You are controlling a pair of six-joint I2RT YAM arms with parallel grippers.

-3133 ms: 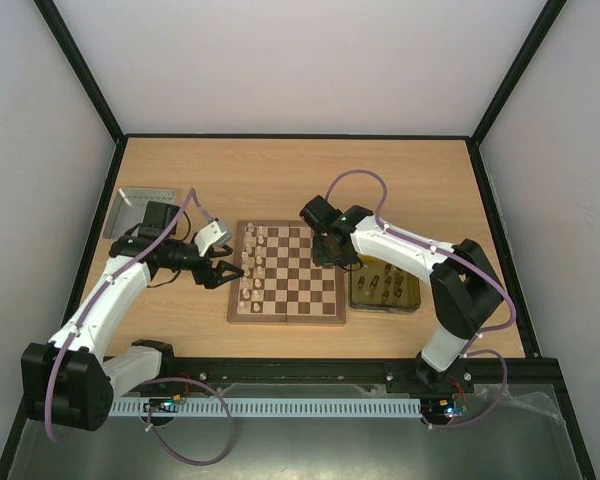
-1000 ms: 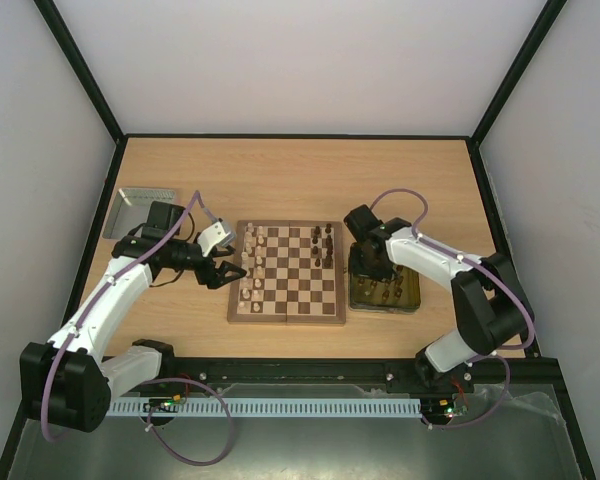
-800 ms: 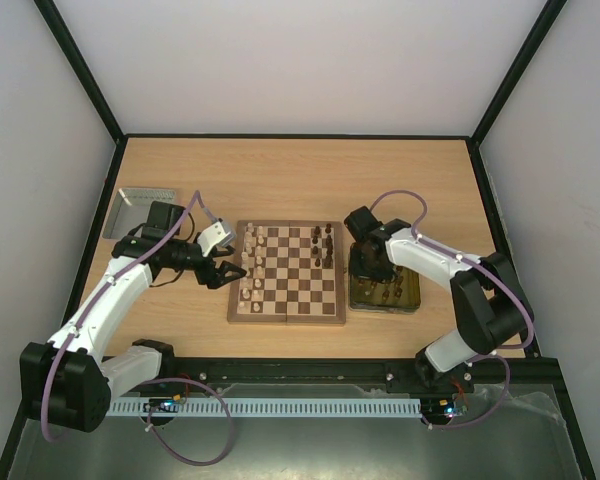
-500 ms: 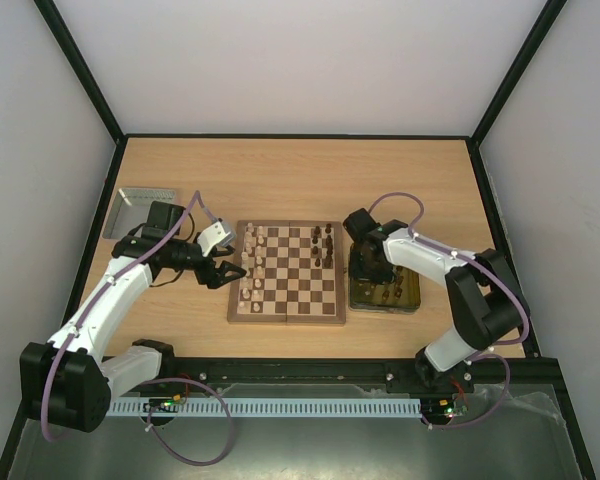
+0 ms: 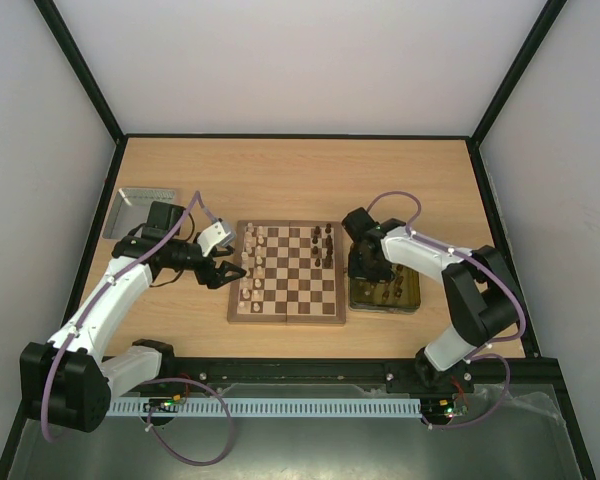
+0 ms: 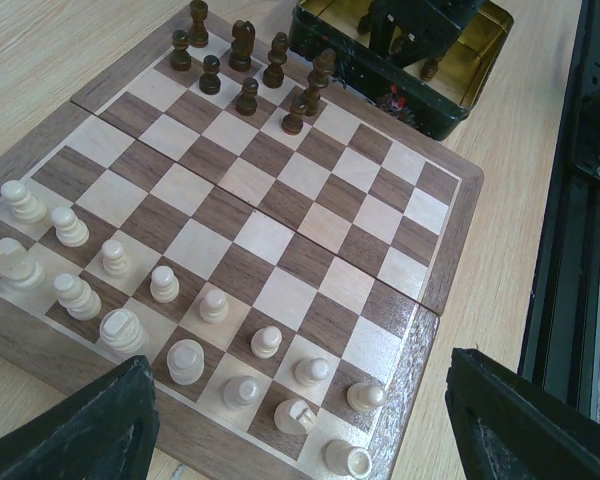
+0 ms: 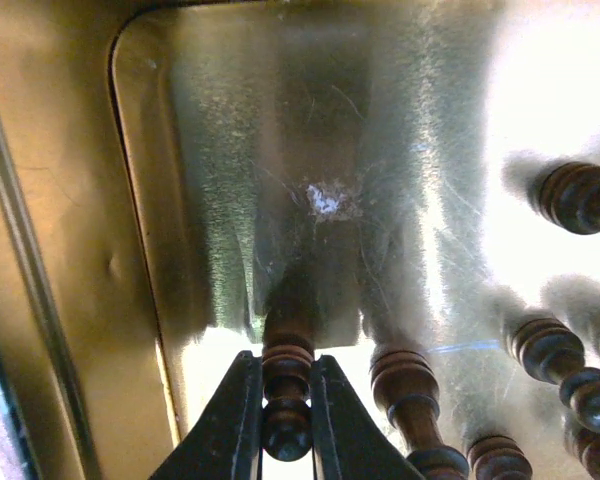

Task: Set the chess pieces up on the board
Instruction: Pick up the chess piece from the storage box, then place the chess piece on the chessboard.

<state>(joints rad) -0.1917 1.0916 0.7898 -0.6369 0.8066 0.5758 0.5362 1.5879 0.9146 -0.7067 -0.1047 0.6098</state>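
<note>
The board (image 5: 295, 275) lies mid-table, with pale chess pieces (image 5: 250, 265) along its left side and dark ones (image 5: 326, 245) at its far right. In the left wrist view the pale pieces (image 6: 165, 285) stand nearest and the dark ones (image 6: 248, 95) at the far end of the board (image 6: 280, 235). My left gripper (image 5: 225, 270) hovers open at the board's left edge, empty (image 6: 300, 430). My right gripper (image 5: 368, 270) reaches down into the yellow tray (image 5: 412, 300). There its fingers (image 7: 286, 420) are shut on a dark brown piece (image 7: 286, 385).
More dark pieces (image 7: 410, 395) stand in the tray (image 7: 70, 250) right beside the gripped one, others (image 7: 575, 195) further right. A silver metal tray (image 5: 145, 205) sits at the far left of the table. The yellow tray (image 6: 460, 90) lies just off the board's right edge.
My right arm left the board's far right corner and went down into the yellow tray, where its fingers closed on a dark piece. The left arm stayed still and open.
</note>
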